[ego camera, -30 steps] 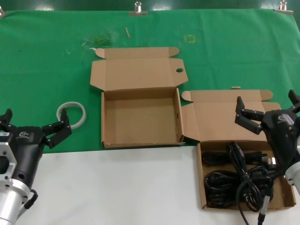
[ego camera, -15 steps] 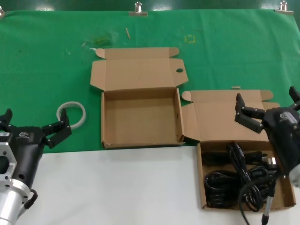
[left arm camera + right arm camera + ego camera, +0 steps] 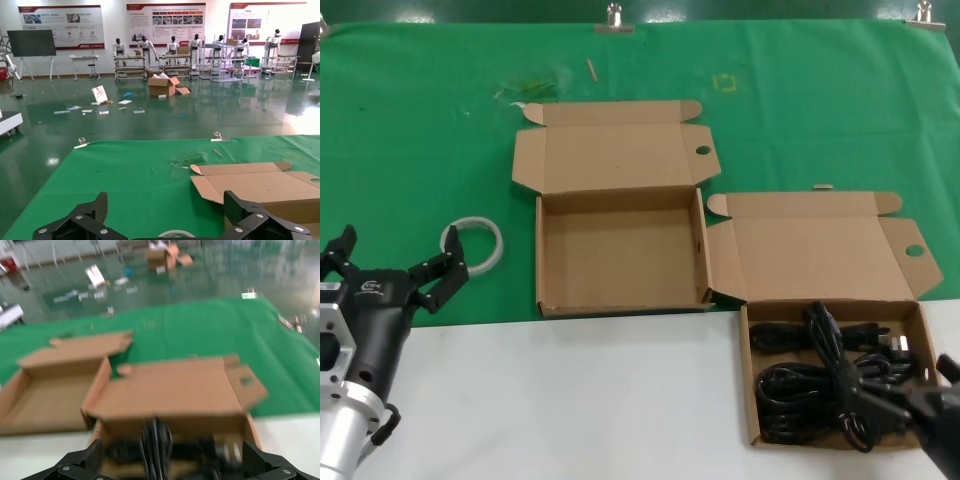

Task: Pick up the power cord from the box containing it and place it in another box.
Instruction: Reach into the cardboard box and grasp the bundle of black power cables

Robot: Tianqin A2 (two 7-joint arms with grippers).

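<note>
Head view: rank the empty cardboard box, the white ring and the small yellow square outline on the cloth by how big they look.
1. Empty cardboard box, largest by far.
2. White ring.
3. Yellow square outline, smallest, though it lies farther from the camera than the ring, so the gap between these two is less sure.

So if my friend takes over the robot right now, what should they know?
Left gripper: open, waiting by the white ring.
Right gripper: open, empty, low at the near edge of the box on the robot's right.
The power cord lies in that box among other black cords.
Another box is open and empty.
Done: nothing moved yet.
Left: grab the cord, put it in the empty box.
</note>
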